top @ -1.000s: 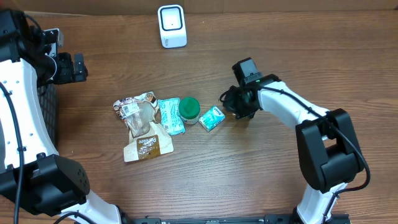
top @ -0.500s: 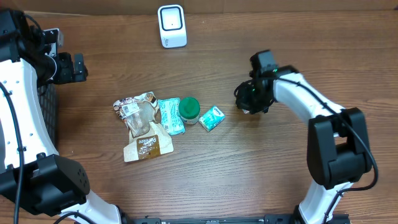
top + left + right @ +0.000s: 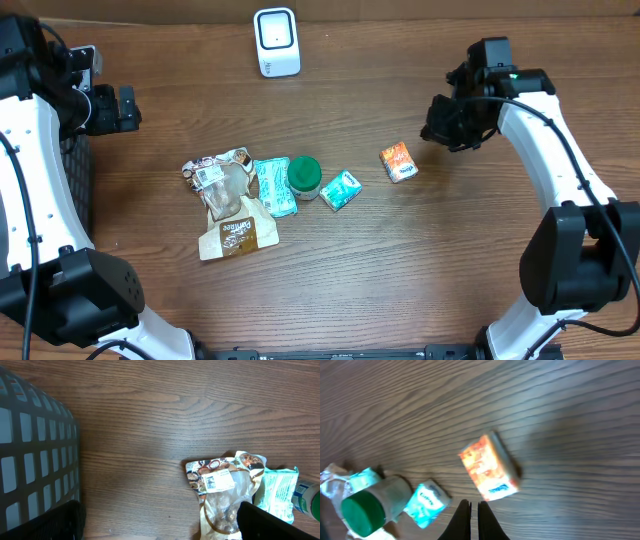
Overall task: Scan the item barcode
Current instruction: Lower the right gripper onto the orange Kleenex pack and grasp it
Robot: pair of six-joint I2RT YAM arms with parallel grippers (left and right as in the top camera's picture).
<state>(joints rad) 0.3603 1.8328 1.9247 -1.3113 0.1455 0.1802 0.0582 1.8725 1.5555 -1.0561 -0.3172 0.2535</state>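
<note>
Whereas a second ago the right gripper hung low beside the teal packet, it now stands drawn back toward the far right, jaws together and holding nothing. An orange carton, covered by the gripper in the earlier views, lies exposed on the table, just right of the packet and clear of the fingers. Judged from this, the carton is not being held. It rests well apart from the white scanner, so any scan would call for a grasp. The carton is a small box lying flat and askew, orange with a white end bearing blue print. The right wrist view is blurred, so a barcode cannot be made out. The left gripper stays beside the basket, jaws wide apart.
</note>
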